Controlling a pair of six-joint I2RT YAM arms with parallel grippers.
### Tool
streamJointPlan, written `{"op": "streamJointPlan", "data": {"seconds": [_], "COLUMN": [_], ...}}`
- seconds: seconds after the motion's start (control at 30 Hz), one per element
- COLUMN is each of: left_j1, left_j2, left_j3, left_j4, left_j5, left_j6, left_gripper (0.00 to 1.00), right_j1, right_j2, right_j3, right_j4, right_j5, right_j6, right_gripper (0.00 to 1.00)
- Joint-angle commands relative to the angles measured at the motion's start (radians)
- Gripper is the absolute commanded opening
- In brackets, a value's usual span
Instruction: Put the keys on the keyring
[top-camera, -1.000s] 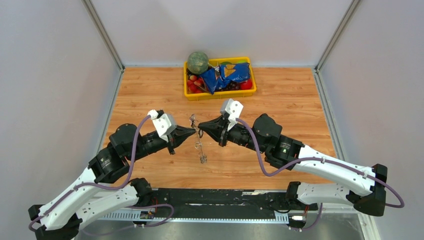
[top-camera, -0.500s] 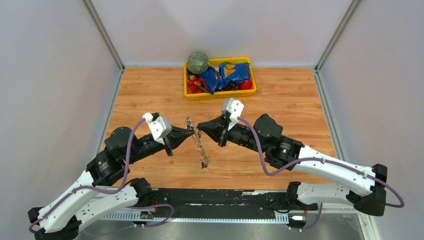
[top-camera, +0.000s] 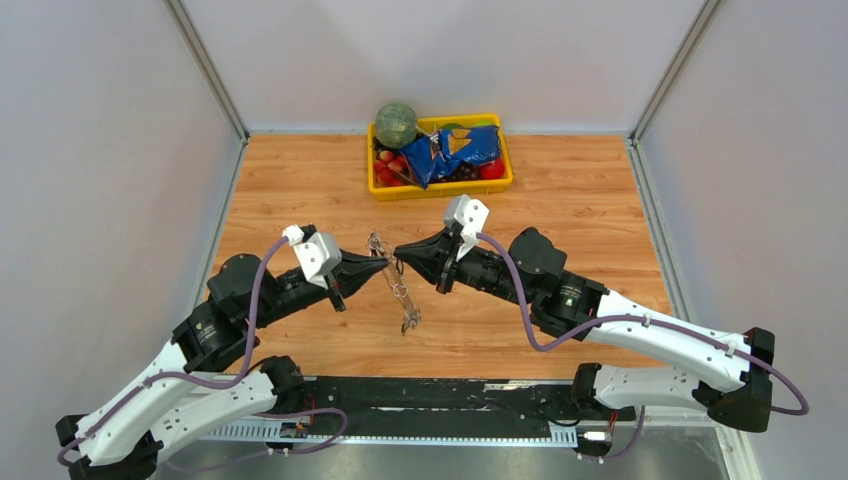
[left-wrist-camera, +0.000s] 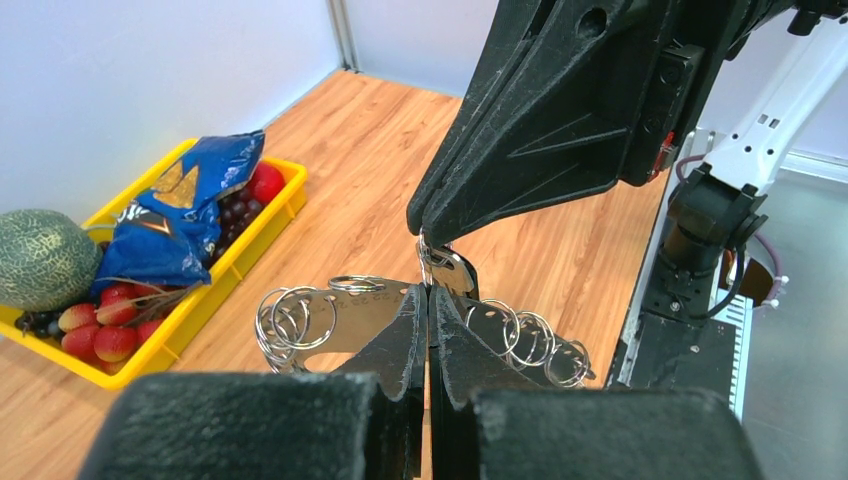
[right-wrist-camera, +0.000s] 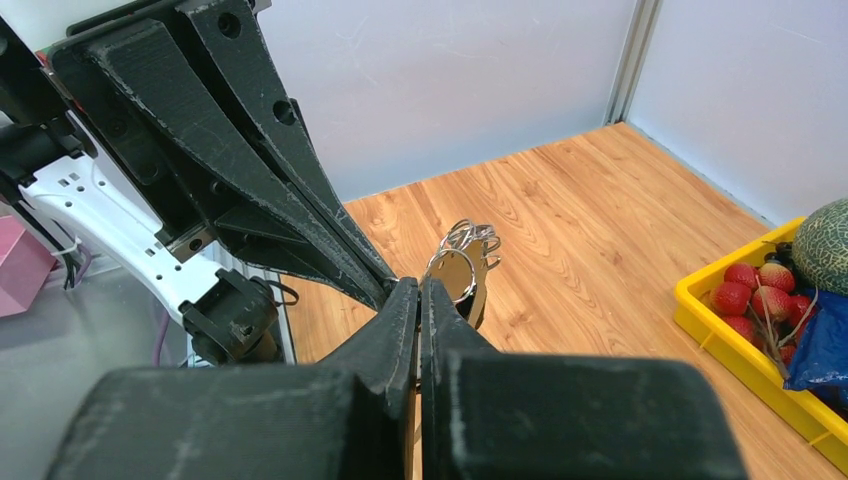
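above mid-table, left gripper (top-camera: 386, 263) and right gripper (top-camera: 398, 256) meet tip to tip, both pinched shut on the keyring (top-camera: 397, 290), which slants from far-left to near-right. the left wrist and top views show rings (left-wrist-camera: 292, 322) bunched at both its ends.

The keyring (top-camera: 398, 290) is a thin, flat silver metal piece with small silver rings bunched along it. In the left wrist view one cluster of overlapping rings sits at its left end and a row of rings runs toward its right end. It is held up off the wooden table, near the middle of the board. From above it slants from a far end on the left to a near end further right. The left gripper (top-camera: 385, 264) is clamped on its middle. The closed tips of the right gripper (top-camera: 398, 255) meet a small ring on its upper edge.
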Motion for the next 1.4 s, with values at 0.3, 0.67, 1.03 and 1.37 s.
{"op": "streamJointPlan", "data": {"seconds": [0.3,0.67,1.03,1.37], "left_j1": [-0.001,-0.001,-0.001,0.000], "left_j2": [-0.041,-0.070,-0.087,-0.086], "left_j3": [-0.013,-0.031,-0.036,-0.028], "left_j4": [0.105,0.147,0.184,0.216], "left_j5": [0.086,0.083,0.096,0.179], "left_j6": [-0.004,-0.018,-0.030,-0.058], "left_gripper": [0.00,0.00,0.00,0.00], "right_j1": [-0.006,-0.006,-0.006,-0.007], "right_j2": [-0.008,0.014,-0.067,-0.140], "right_j3": [-0.001,-0.004,-0.017,0.045], "right_j4": [0.046,0.015,-0.067,-0.212], "right_j5": [0.091,0.044,-0.058,-0.157], "right_j6": [0.016,0.046,0.064,-0.085], "right_gripper": [0.00,0.00,0.33,0.47]}}
